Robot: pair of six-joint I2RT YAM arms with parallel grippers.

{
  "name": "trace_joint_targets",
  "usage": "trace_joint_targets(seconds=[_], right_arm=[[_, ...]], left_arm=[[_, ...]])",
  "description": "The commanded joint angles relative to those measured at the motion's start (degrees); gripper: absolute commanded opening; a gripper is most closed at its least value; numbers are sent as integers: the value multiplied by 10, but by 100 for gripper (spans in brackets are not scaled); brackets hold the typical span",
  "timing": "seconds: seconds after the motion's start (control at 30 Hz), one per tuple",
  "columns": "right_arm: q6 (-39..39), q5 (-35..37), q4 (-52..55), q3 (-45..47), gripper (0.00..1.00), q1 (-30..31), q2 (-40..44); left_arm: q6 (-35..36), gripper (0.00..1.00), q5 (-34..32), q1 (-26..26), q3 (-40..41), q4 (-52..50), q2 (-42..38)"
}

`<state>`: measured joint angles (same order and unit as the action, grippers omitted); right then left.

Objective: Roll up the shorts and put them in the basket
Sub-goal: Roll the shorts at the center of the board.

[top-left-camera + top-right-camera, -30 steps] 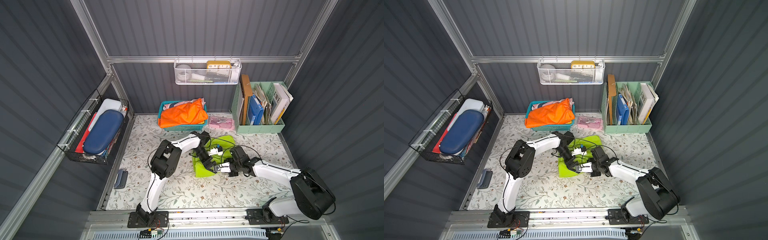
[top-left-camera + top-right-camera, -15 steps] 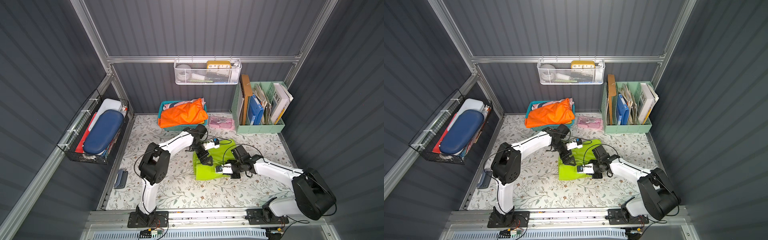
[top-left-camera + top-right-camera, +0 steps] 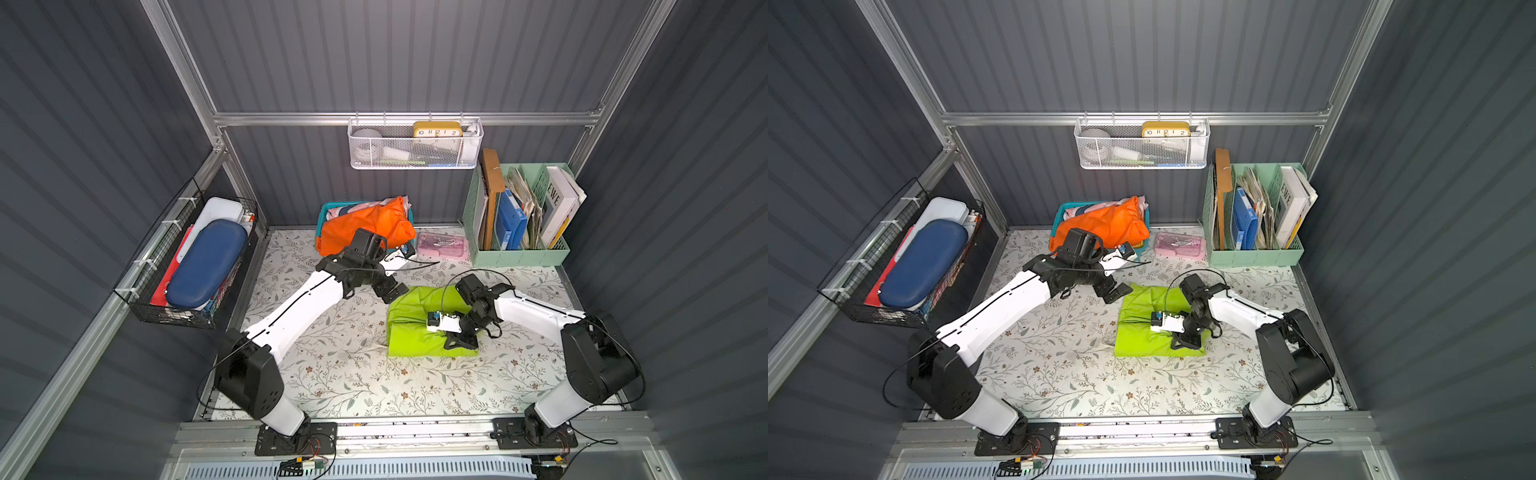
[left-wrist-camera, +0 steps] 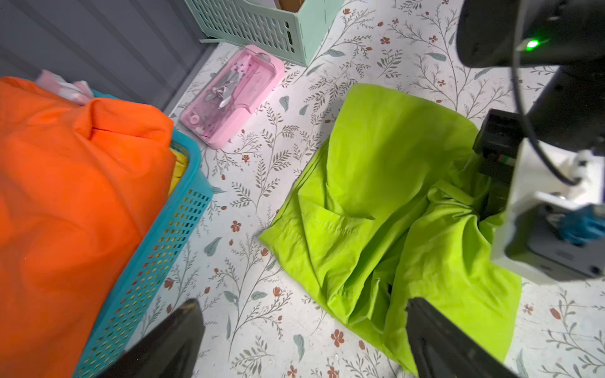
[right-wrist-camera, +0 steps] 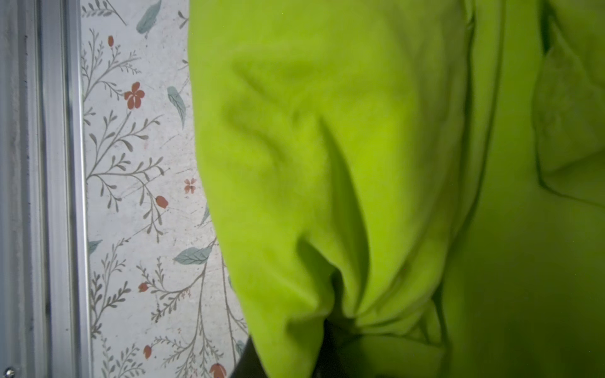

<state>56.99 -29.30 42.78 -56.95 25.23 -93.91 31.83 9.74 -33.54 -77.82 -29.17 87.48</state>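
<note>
While the right gripper (image 3: 459,341) sat pinched shut on a bunched fold of the shorts (image 3: 411,336), the left gripper (image 3: 392,292) hung with its jaws wide apart high up and off to the side of their far corner; the shorts lay on the flowered mat (image 3: 332,374) between the two arms, folded into a rough block but, by my reading, not yet rolled; the next move seemed to call for the left jaws to take that corner so both could turn the cloth evenly; the right fingertips were buried in fabric, and the waistband could not be made out.
</note>
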Motion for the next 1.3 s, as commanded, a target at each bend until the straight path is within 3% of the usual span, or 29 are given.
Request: trace_joint_targets(seconds=[0.0, 0.23, 0.43, 0.57, 0.83, 1.27], right_arm=[[-67, -43, 78, -21, 0, -7, -21], [-134, -103, 131, -75, 0, -30, -74], [-139, -156, 187, -124, 0, -48, -146], [-147, -164, 209, -145, 0, -60, -173], [-147, -178, 244, -162, 0, -85, -200], [-110, -185, 226, -126, 0, -92, -167]], left_arm=[[29, 100, -34, -2, 59, 43, -48], [90, 100, -7, -13, 136, 84, -111], [136, 100, -53, -86, 202, 129, -129], [154, 99, -47, -128, 227, 163, -128], [233, 100, -85, -210, 257, 201, -74], [239, 100, -70, -220, 284, 277, -7]])
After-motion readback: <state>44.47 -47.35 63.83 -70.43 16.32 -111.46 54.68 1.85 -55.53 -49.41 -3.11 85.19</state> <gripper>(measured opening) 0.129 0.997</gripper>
